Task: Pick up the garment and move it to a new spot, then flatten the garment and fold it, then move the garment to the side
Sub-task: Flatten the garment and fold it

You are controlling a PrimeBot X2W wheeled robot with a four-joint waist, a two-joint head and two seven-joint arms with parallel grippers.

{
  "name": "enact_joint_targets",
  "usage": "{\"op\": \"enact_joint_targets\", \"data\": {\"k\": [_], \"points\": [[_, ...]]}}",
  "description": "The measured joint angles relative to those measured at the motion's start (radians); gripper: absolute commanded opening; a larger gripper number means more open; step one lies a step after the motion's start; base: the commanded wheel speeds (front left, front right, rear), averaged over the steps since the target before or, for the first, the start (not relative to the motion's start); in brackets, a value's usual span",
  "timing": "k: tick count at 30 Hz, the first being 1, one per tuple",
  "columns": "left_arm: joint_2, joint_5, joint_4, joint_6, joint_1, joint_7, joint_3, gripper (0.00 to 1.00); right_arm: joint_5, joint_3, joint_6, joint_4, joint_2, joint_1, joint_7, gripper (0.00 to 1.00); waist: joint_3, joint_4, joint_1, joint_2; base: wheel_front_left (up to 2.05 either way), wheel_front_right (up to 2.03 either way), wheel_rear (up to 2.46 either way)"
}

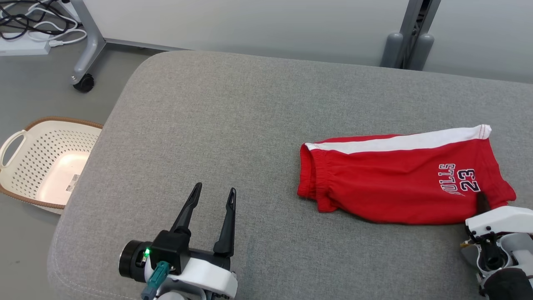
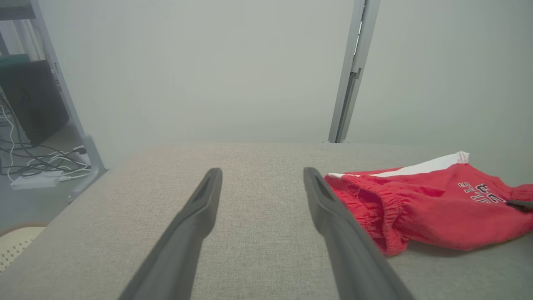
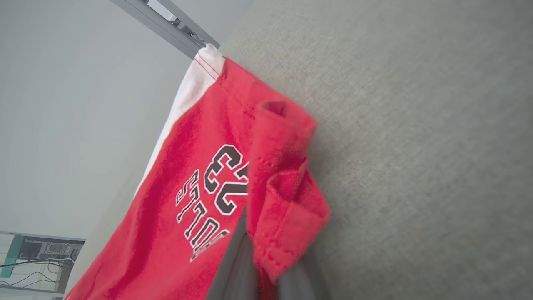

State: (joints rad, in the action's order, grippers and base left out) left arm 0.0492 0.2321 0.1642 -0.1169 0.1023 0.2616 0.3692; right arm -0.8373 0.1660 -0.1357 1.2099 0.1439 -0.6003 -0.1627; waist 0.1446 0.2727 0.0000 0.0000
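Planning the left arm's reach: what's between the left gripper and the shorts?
Bare cushion lies between the left gripper and shorts, seen in the head view.

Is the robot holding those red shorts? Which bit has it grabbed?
Yes. The right gripper is shut on the shorts at a leg hem, beside the 23 print. The left gripper is open, holding nothing.

Grey floor [image 1: 37, 91] — pale wall [image 1: 250, 21]

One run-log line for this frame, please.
right gripper: shut on red shorts hem | left gripper: open, empty | red shorts: lying on grey cushion
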Motion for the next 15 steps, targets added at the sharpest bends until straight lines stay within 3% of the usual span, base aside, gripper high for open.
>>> {"op": "enact_joint_targets", "data": {"k": [15], "points": [[0.000, -0.024, 0.014, 0.019, -0.057, 0.000, -0.034, 1.00, -0.004, 0.064, -0.004, 0.037, -0.007, 0.132, -0.067, 0.00, -0.078, -0.017, 0.0000, 0.0000, 0.00, 0.00, 0.00]]}}
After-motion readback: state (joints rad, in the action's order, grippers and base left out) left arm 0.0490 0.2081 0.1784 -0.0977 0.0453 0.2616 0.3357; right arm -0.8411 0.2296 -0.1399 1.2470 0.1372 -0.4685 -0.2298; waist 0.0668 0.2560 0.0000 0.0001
